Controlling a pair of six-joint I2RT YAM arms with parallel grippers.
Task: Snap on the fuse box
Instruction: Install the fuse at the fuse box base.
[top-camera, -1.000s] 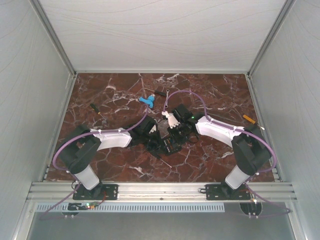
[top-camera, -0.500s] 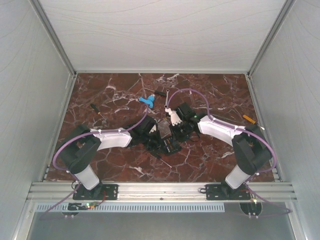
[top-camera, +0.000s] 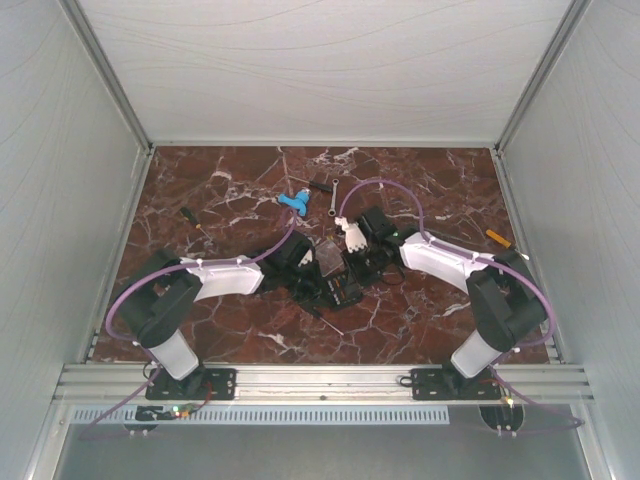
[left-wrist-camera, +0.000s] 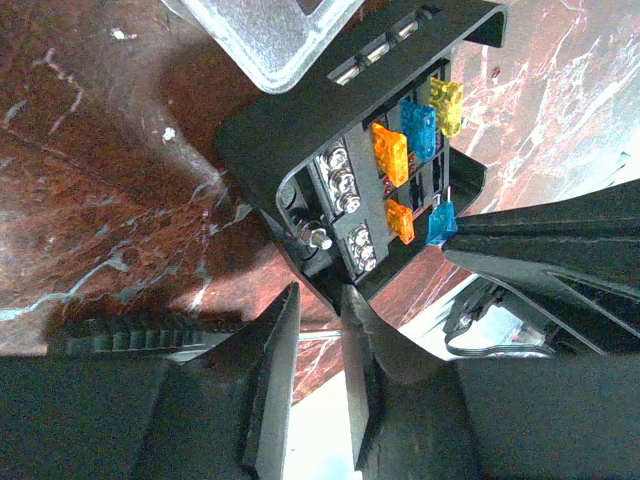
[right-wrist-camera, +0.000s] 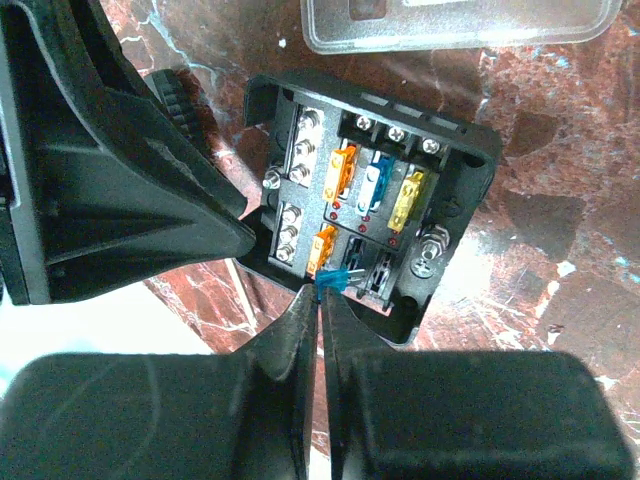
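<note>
Bracing the fuse box (right-wrist-camera: 372, 195) at mid tabletop (top-camera: 420, 190) with left hand (left-wrist-camera: 318, 330), narrowed on a corner of its rim. Pinching a blue fuse (right-wrist-camera: 336, 279) in right hand (right-wrist-camera: 318, 300), tips closed together over a near slot. Probably seating fuses; cover not yet on. Next: press fuse straight down, release, then fetch the clear lid (right-wrist-camera: 450, 25) lying just beyond on the far side, align squarely and snap down.

Overhead plus 2 fuse box (right-wrist-camera: 370, 210) close-ups
</note>
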